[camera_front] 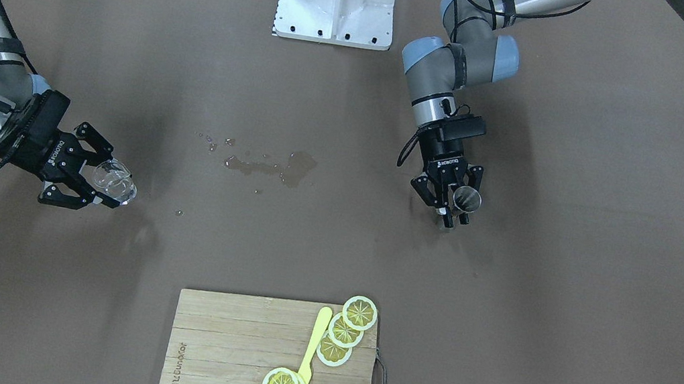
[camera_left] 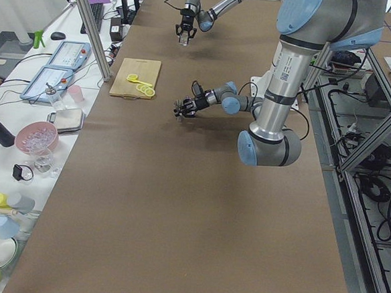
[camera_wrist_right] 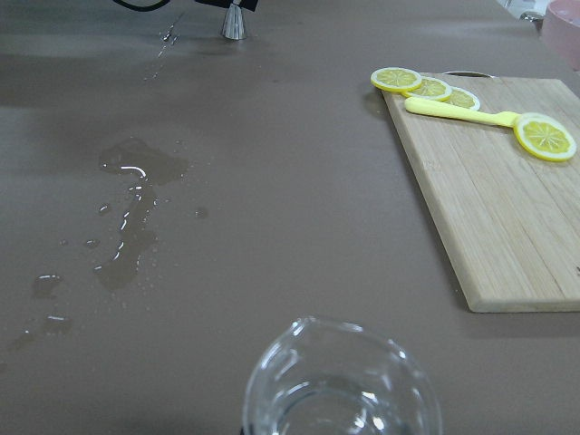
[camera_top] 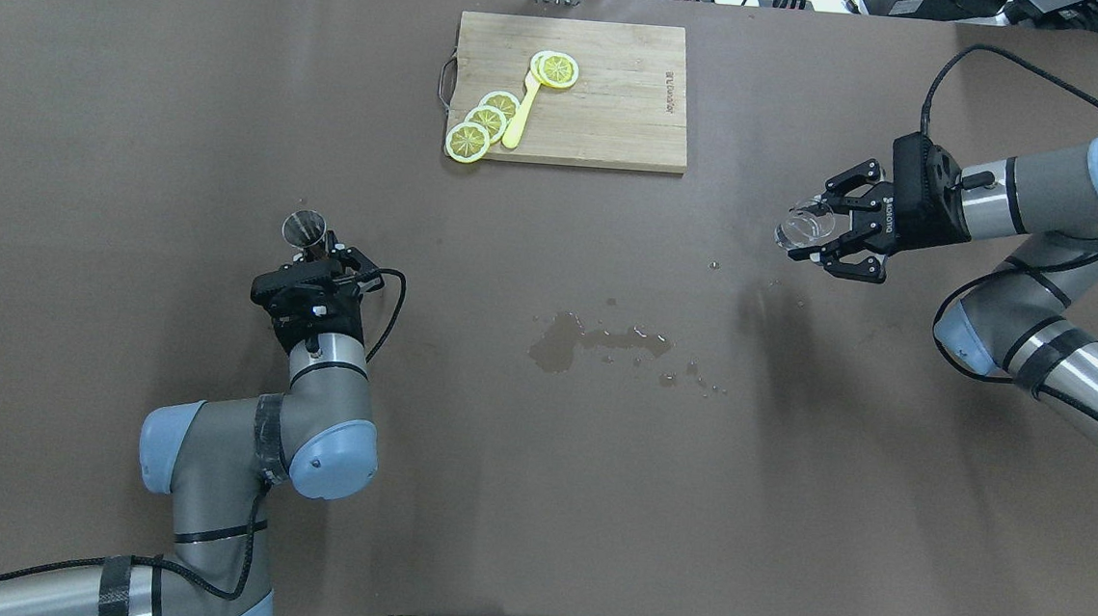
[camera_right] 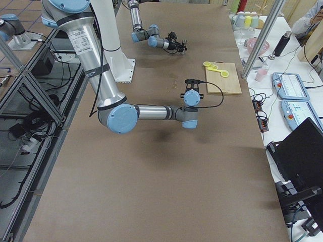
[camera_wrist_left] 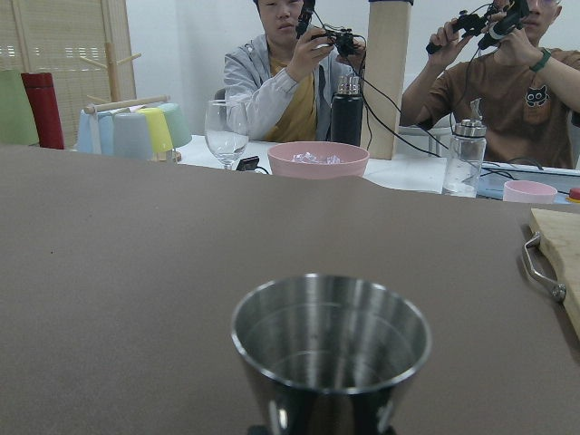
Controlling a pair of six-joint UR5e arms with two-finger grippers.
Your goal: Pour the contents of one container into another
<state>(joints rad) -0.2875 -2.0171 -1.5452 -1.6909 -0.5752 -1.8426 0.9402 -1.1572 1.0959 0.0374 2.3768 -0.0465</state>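
Glass cup (camera_front: 117, 183) sits clamped between the fingers of the right end effector (camera_front: 105, 178), held off the counter (camera_front: 600, 325) and roughly upright, its mouth facing up. From the right wrist view its rim (camera_wrist_right: 340, 385) fills the lower edge; whether any liquid is in it cannot be told.

Well apart from it, on the robot's left side, the left end effector (camera_front: 455, 214) is closing around the steel jigger (camera_front: 468, 198). The jigger stands upright with its open cone cup facing up. In the right wrist view its flared base (camera_wrist_right: 236, 24) appears to touch the counter.

Between the two arms lies a puddle (camera_front: 297, 168) with a trail of small drops beside it, wet on the brown surface.

At the counter's far edge from the robot lies a wooden cutting board (camera_top: 621, 110). On the board are lemon slices (camera_top: 485, 122), three overlapping near the handle end and one (camera_top: 558, 69) apart. A yellow utensil (camera_top: 521, 113) lies between them, its end under the single slice.
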